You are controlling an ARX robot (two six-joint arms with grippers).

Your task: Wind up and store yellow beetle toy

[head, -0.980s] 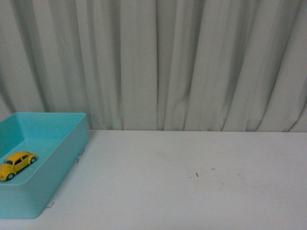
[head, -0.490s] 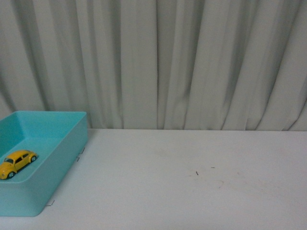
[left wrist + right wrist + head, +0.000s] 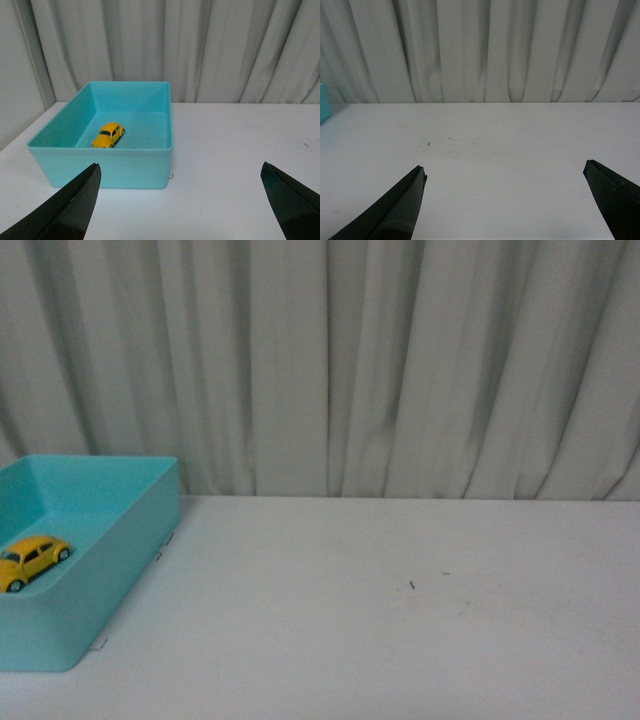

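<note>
I see the yellow beetle toy (image 3: pixel 108 135) resting on the floor of the teal bin (image 3: pixel 120 170), well apart from my left gripper (image 3: pixel 182 200), whose jaws are spread wide and hold nothing. My right gripper (image 3: pixel 505 200) is likewise spread over the bare white table (image 3: pixel 520 145), away from the bin.

Front view drifts: bin (image 3: pixel 120 540), beetle (image 3: pixel 30 560) and table (image 3: pixel 400 640) edge all sit higher in frame than before.
</note>
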